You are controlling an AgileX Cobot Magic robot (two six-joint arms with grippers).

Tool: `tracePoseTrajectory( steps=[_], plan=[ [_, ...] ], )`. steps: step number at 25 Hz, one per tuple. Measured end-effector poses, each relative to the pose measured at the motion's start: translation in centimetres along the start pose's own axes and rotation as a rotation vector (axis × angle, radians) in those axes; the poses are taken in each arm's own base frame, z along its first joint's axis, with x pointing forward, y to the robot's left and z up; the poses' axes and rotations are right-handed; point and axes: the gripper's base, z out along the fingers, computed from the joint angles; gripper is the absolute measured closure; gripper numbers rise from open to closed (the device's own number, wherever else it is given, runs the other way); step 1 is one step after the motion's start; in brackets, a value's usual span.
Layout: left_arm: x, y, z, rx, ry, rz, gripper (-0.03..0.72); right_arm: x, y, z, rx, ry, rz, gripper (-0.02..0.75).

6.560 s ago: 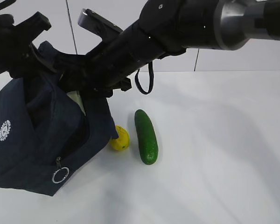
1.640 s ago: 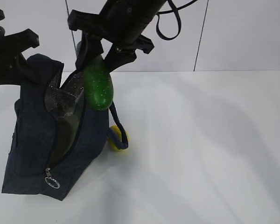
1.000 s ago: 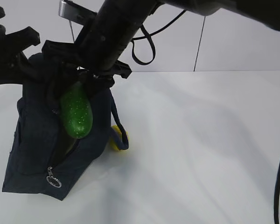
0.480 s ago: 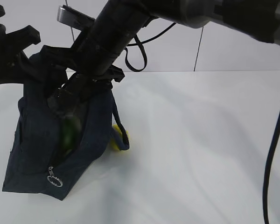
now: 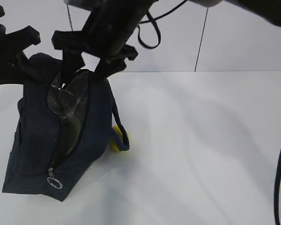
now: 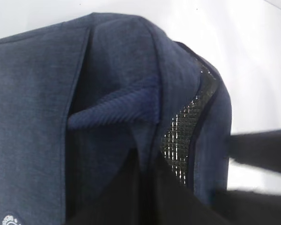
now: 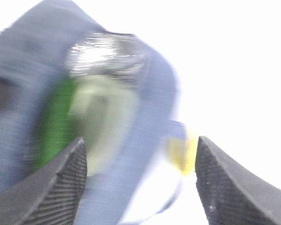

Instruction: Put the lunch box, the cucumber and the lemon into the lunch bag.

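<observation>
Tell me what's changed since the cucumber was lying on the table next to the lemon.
The right gripper carried the cucumber into the lunch bag, let go, and has risen, open and empty. The left gripper still holds the bag upright; the lemon stays on the table beside it.

The bag stands at the table's left. Inside it, the cucumber lies left of the lunch box. The lemon sits on the table, touching the bag's right side, behind a handle.
</observation>
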Motion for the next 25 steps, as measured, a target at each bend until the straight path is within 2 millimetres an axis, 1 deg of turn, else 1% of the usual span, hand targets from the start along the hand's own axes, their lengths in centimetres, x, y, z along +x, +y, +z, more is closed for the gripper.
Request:
tracePoseTrajectory(
  steps=[3, 5, 7, 14, 17, 25],
  plan=[
    [-0.1, 0.2, -0.1, -0.005, -0.004, -0.003, 0.694, -0.7, 0.1, -2.6, 0.122, -0.071, -0.055, 0.192],
    [-0.3, 0.5, -0.1, -0.015, -0.011, -0.003, 0.694, -0.8, -0.1, -3.7, 0.193, -0.094, -0.076, 0.192],
    [-0.7, 1.1, -0.3, -0.035, -0.017, -0.005, 0.694, -0.8, -0.4, -4.1, 0.240, -0.099, -0.089, 0.192],
    [-1.2, 2.7, -0.7, -0.116, -0.022, 0.032, 0.694, -0.9, -1.3, -4.4, 0.349, -0.103, -0.102, 0.192],
    [-1.3, 3.0, -0.7, -0.143, -0.023, 0.063, 0.694, -0.5, -2.1, -3.6, 0.385, -0.068, -0.100, 0.192],
    [-1.2, 3.8, -0.9, -0.234, -0.004, 0.156, 0.694, 1.7, -4.7, 0.5, 0.436, 0.098, -0.068, 0.192]
  ],
)
